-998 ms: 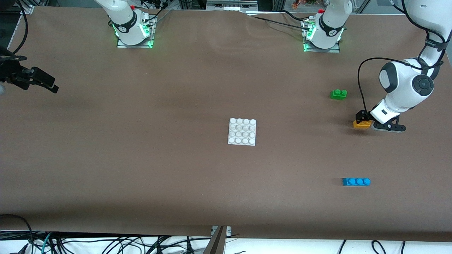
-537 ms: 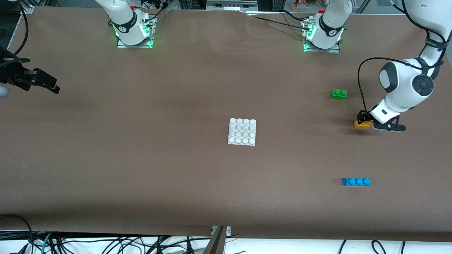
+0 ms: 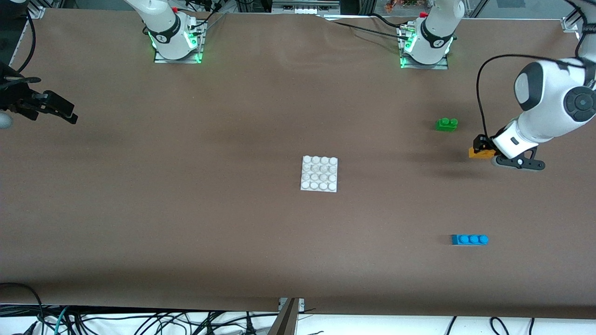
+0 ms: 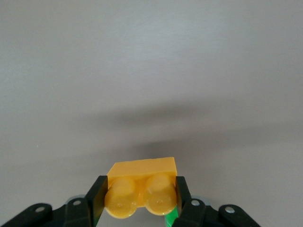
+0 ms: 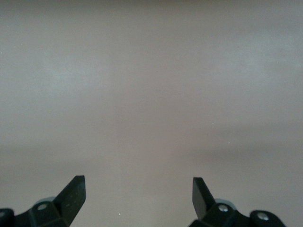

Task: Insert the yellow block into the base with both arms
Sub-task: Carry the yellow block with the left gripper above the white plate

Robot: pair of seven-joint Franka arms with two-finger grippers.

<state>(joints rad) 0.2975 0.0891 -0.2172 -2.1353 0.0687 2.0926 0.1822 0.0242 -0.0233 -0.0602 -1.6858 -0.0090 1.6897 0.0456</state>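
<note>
My left gripper (image 3: 482,150) is clamped on the yellow block (image 3: 479,153), one finger on each short end, and I hold it well above the table (image 3: 233,223) at the left arm's end, a shadow lying under it. In the left wrist view the block (image 4: 142,187) sits square between my fingers (image 4: 97,196), its two studs facing the camera, so its long axis runs across my jaws from pad to pad.

What matters next, as I judge it, is the way to the base (image 3: 319,173): it lies flat at the middle of the table, well apart from the block, toward the right arm's end. My left arm is the nearer one by far. The green brick (image 3: 446,124) sits near my grip; the blue brick (image 3: 470,239) lies nearer the front camera.

My right gripper (image 3: 46,106) waits at the right arm's end with its jaws wide apart and nothing between them.

The block's underside is hidden from me. A green sliver beside one finger in the left wrist view is the green brick.
</note>
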